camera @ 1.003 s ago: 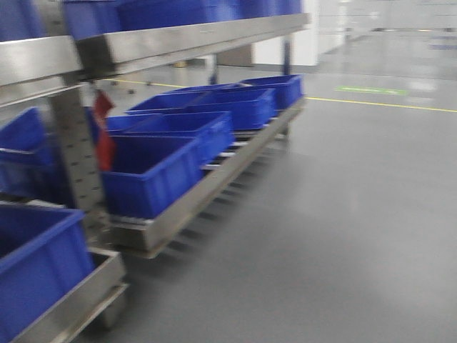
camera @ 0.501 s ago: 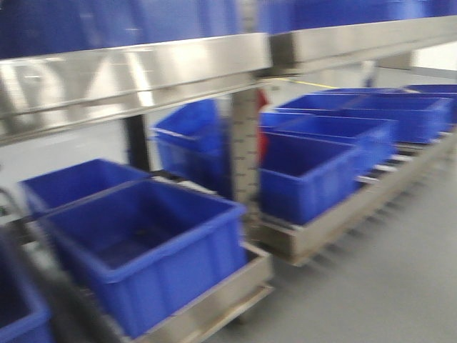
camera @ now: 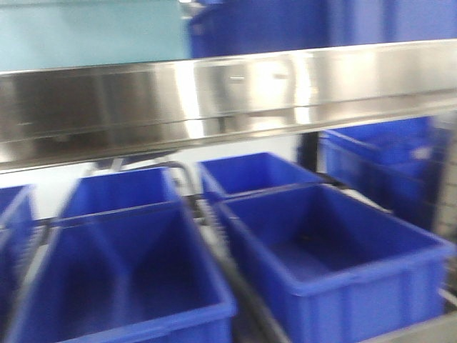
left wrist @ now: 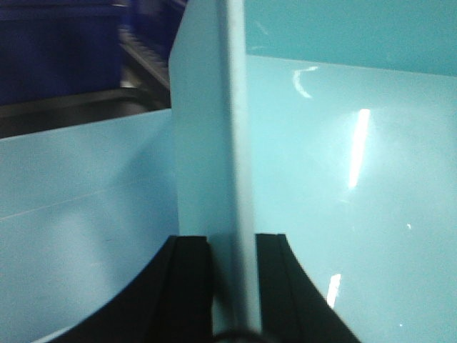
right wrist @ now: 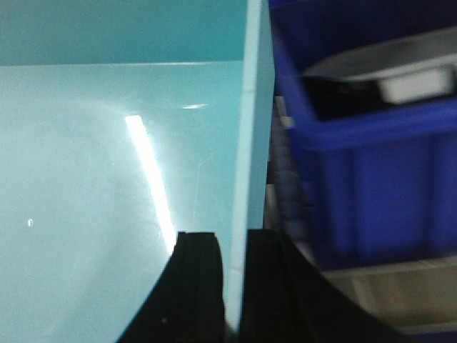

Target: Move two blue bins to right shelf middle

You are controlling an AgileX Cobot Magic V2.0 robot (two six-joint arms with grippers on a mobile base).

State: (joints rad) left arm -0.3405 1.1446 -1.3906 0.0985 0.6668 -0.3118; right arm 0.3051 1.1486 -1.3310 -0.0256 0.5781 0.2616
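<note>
Firmly, the left claw point(left wrist: 232, 286) pinches an upright wall of the teal bin point(left wrist: 343, 179); the right claw point(right wrist: 230, 286) pinches another teal wall. Up front, that bin shows above a steel rail point(camera: 228, 100), with blue bins point(camera: 335, 250) on the level below.

Shelf rail point(camera: 228, 93) ran across. Below it, left bin point(camera: 121, 293) and right bin point(camera: 335, 264) sat side by side; rear bins point(camera: 250, 171) behind them. Upper bin point(camera: 285, 25) stood above rail, carried bin point(camera: 86, 32) to its left.
</note>
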